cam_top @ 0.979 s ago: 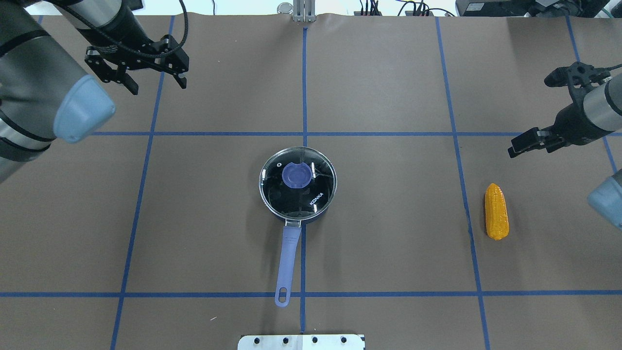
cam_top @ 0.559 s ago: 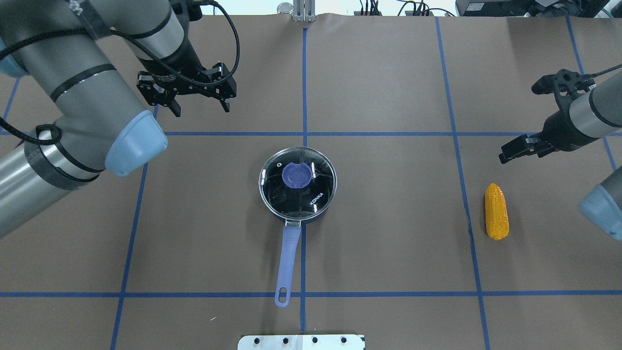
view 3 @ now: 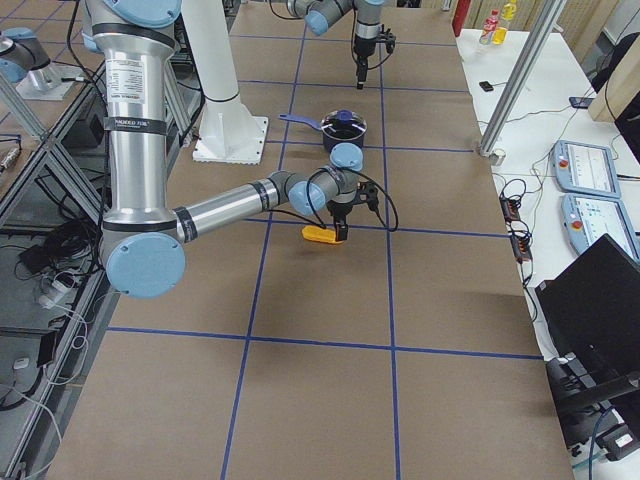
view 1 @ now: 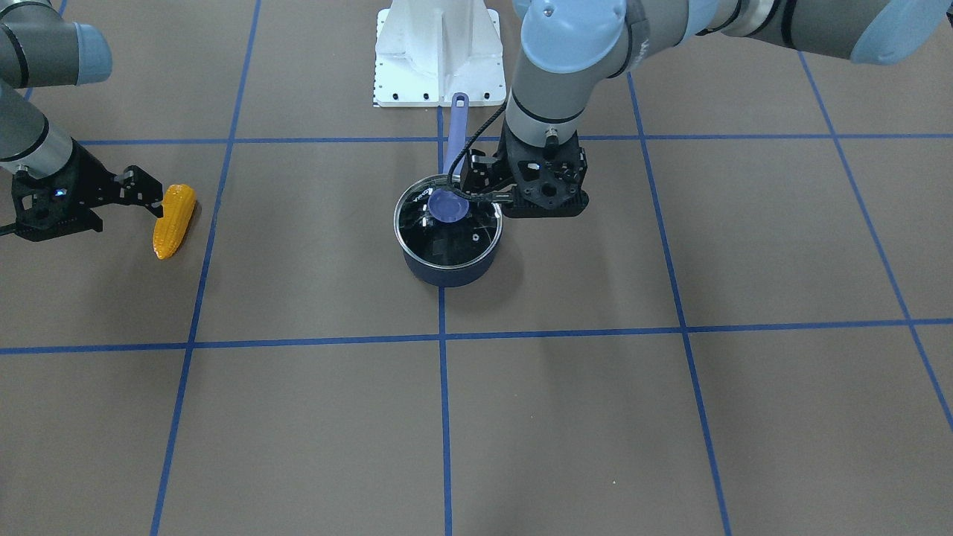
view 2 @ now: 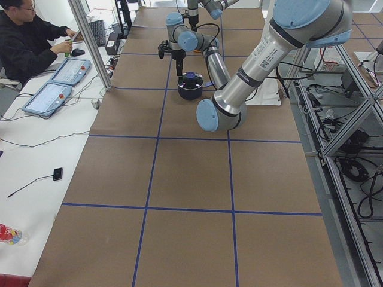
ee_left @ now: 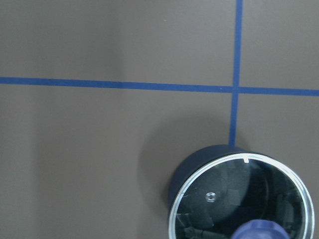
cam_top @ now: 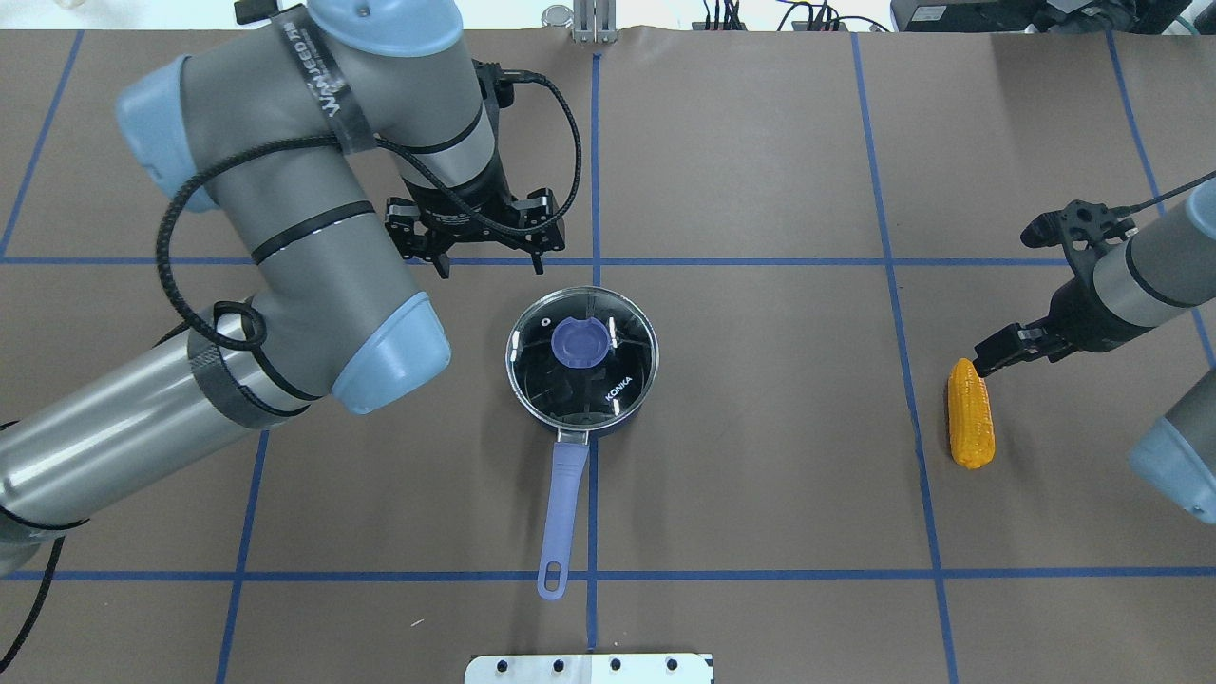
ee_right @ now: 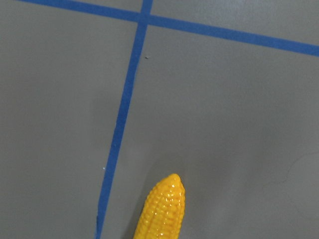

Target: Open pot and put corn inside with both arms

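The navy pot (cam_top: 622, 413) stands at the table's centre, its lavender handle (cam_top: 562, 513) pointing toward the robot. The round glass lid (cam_top: 617, 375) with a blue knob (cam_top: 579, 342) sits on it. My left gripper (cam_top: 491, 266) is open and empty, just beyond the pot's far-left rim and apart from it. The left wrist view shows the lidded pot (ee_left: 199, 172) at lower right. The yellow-orange corn (cam_top: 971, 413) lies flat at the right. My right gripper (cam_top: 988, 363) is open and empty, at the corn's tapered far tip (ee_right: 169, 186). The corn also shows in the front view (view 1: 173, 220).
The white base mount (cam_top: 589, 668) is at the near edge, behind the pot handle's end. Blue tape lines (cam_top: 594, 161) grid the brown table. An operator (view 2: 30, 42) sits at a side desk beyond the table's far edge.
My left arm has swung in from the far left, bringing its open gripper close behind the pot. My right gripper has moved nearer and down to the corn's tip.
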